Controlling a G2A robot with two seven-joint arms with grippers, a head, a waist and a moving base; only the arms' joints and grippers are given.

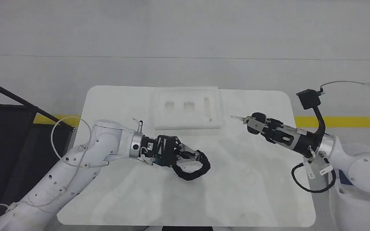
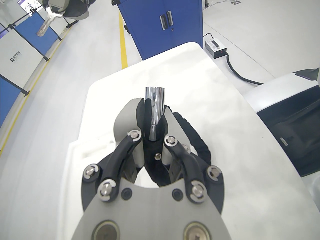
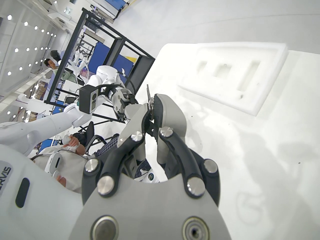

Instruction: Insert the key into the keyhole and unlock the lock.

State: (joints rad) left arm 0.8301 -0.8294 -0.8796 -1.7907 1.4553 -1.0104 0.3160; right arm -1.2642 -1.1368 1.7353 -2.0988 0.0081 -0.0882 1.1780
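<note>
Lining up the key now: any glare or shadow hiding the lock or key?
Left wrist view: bright reflections streak the chrome lock. Right wrist view: the table glares white; key shows dark, edge-on. Top view: key pale against the table.

The lock (image 1: 192,166) lies left, key (image 1: 240,119) right, tray (image 1: 185,120) behind.

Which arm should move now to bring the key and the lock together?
Probably the right. Its end effector holds the key free in the air, tip turned roughly toward the lock, which the left end effector grips.
</note>
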